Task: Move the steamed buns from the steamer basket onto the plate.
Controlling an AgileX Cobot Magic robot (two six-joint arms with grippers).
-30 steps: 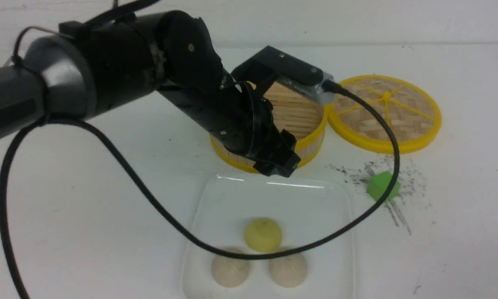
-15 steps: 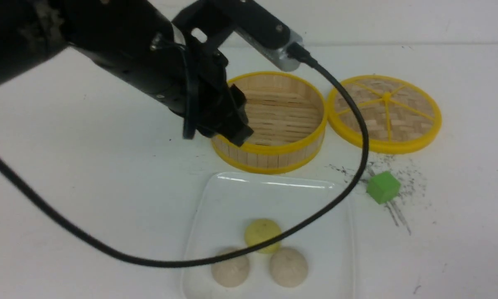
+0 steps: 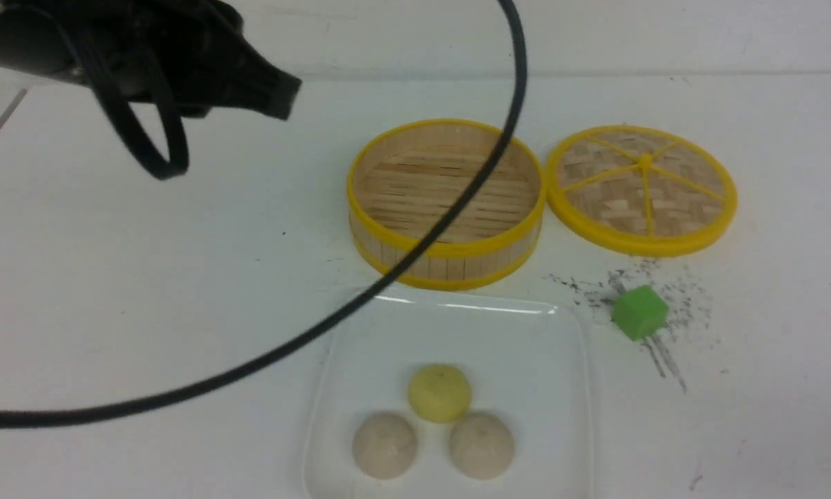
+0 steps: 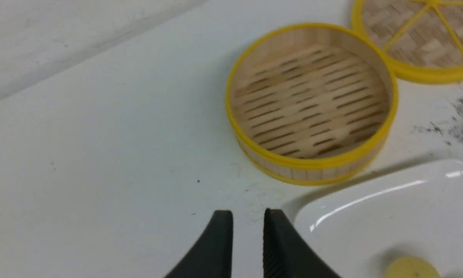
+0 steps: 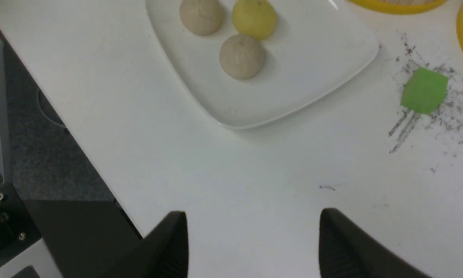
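Front view, three steamed buns (image 3: 439, 394) on one plate (image 3: 526, 346), one steamer basket (image 3: 484, 260)

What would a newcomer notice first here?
Three small pleated dome-shaped buns, two beige and one pale yellow, huddle on the near half of the glossy white square plate. Behind it stands an empty round bamboo steamer basket with yellow rims, and a bright green cube sits right of the plate.
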